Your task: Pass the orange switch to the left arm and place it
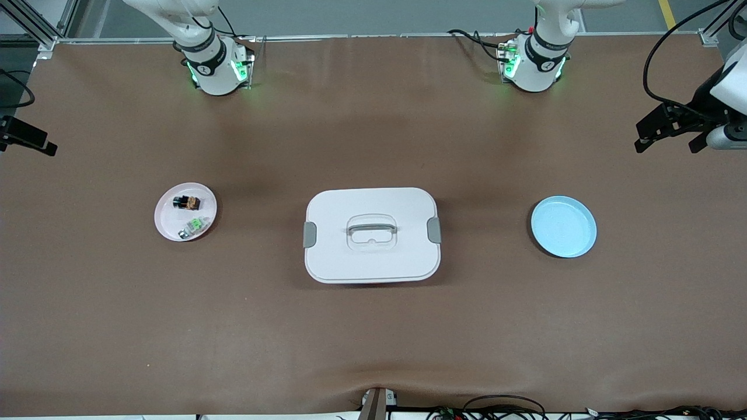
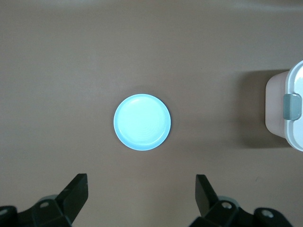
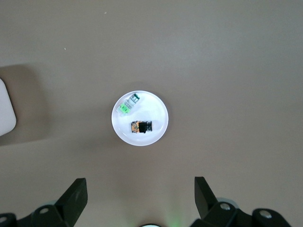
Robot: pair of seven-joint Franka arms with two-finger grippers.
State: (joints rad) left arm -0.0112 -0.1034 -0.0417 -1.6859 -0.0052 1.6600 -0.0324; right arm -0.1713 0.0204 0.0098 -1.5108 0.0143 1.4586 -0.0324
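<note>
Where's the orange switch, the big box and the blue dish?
orange switch (image 1: 187, 203): front view, middle of its body.
box (image 1: 372, 256): front view, bare lid below the handle.
blue dish (image 2: 142, 122): left wrist view, its middle.

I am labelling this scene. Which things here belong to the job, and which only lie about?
Job: orange switch in the pink dish; box; left gripper, open over the blue dish; right gripper, open over the pink dish.
Lying about: green switch, cables.
</note>
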